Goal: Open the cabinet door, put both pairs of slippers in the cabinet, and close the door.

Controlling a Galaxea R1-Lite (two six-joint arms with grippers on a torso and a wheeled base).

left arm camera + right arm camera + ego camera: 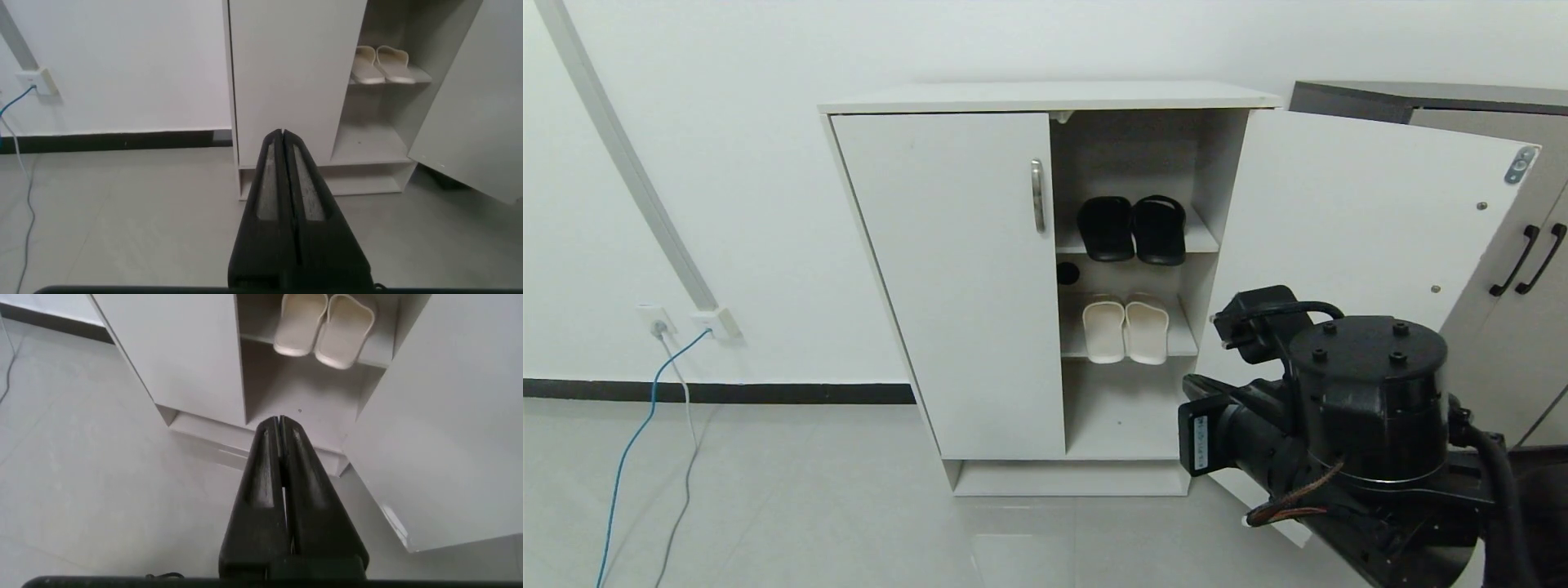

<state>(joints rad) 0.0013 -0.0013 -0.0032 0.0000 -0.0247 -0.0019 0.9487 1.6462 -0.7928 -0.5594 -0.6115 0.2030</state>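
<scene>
The white cabinet (947,286) stands against the wall with its right door (1347,220) swung open and its left door shut. A black pair of slippers (1131,229) rests on the upper shelf, a white pair (1125,329) on the shelf below. My right arm is in front of the open door, low at the right. My right gripper (280,425) is shut and empty, held above the floor before the cabinet's base, with the white slippers (324,327) beyond it. My left gripper (282,139) is shut and empty, facing the cabinet's base from farther back; the white slippers (381,64) lie ahead.
A grey cabinet (1503,245) with black handles stands right of the open door. Wall sockets (686,320) with blue and grey cables trailing onto the tiled floor are at the left. The bottom compartment (1123,408) of the white cabinet holds nothing.
</scene>
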